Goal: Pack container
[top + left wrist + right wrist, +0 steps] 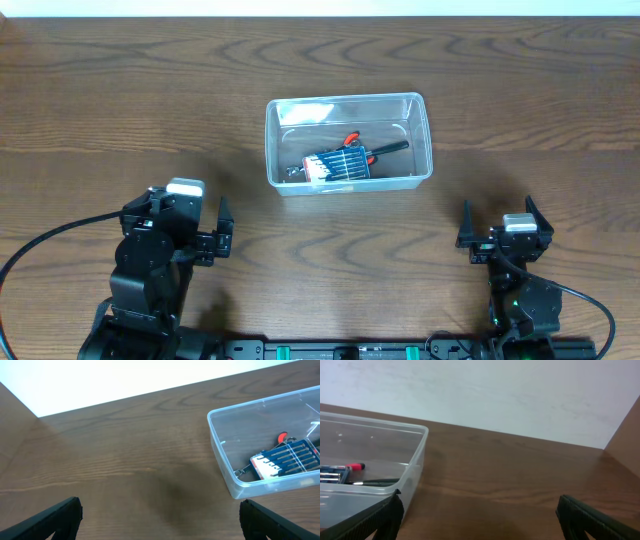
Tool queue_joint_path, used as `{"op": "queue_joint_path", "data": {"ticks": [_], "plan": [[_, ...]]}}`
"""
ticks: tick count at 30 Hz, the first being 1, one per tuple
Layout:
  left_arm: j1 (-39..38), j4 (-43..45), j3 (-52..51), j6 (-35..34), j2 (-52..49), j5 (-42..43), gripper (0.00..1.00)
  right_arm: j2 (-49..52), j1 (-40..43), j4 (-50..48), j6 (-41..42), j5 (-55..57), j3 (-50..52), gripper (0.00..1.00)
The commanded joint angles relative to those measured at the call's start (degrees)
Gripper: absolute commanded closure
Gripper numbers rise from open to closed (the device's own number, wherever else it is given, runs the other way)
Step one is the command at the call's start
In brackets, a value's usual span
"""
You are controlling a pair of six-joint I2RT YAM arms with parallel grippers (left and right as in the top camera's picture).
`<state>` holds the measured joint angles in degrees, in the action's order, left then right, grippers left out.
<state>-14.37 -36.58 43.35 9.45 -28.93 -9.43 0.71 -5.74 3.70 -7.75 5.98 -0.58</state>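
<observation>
The clear plastic container (347,142) stands upright in the middle of the table. Inside it lie a blue flat pack of tools (338,165) and a red-and-black hand tool (372,148). The container also shows in the left wrist view (220,445) at the right, and in the right wrist view (415,460) at the left. My left gripper (222,232) is open and empty, near the table's front left, apart from the container. My right gripper (500,228) is open and empty at the front right, also apart from it.
The wooden table (120,110) runs to a white edge at the back (320,8). Black cables (40,245) loop outward from both arms.
</observation>
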Motion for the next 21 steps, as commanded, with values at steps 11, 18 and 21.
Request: {"op": "queue_joint_path", "data": {"ticks": [11, 18, 21], "plan": [[-0.2, 0.2, -0.8, 0.5, 0.2, -0.5, 0.02, -0.4, 0.2, 0.1, 1.0, -0.4, 0.3, 0.01], [-0.1, -0.7, -0.8, 0.5, 0.2, -0.5, 0.02, -0.4, 0.2, 0.1, 1.0, -0.4, 0.3, 0.01], [1.8, -8.2, -0.8, -1.3, 1.7, 2.4, 0.02, -0.4, 0.2, 0.1, 1.0, -0.4, 0.3, 0.01]]}}
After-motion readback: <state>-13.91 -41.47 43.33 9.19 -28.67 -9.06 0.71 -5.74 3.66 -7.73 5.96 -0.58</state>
